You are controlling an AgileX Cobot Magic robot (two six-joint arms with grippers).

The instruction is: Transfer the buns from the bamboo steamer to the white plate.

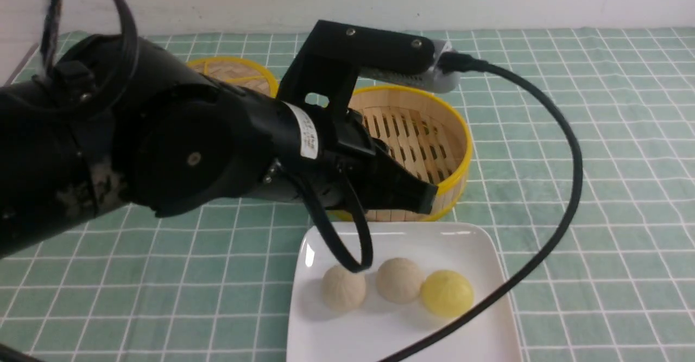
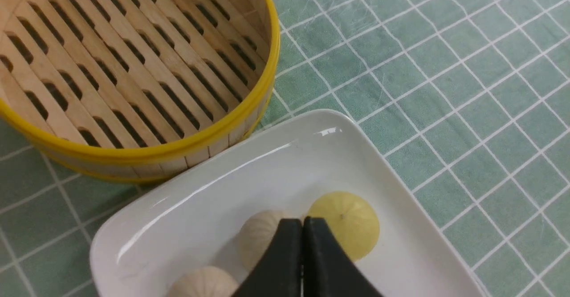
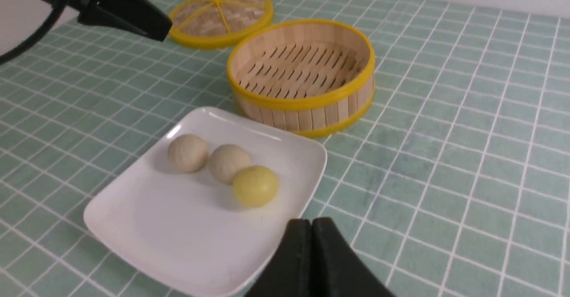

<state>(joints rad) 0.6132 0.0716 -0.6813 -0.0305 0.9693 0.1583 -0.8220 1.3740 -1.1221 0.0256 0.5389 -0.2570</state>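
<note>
**All three buns plated, steamer empty**

The buns point(image 1: 399, 280) sit in a row on the white plate point(image 1: 380, 335), and the bamboo steamer point(image 1: 415, 139) behind it is bare. The left gripper point(image 1: 427, 198) and right gripper point(image 3: 311, 226) are both pinched shut on nothing. It looks finished to me, with only backing away left to do

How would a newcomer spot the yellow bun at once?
Find the white square plate on the robot's side of the empty bamboo steamer. Three buns sit in a row on it. The yellow bun is rightmost, the only one not cream-beige.
</note>
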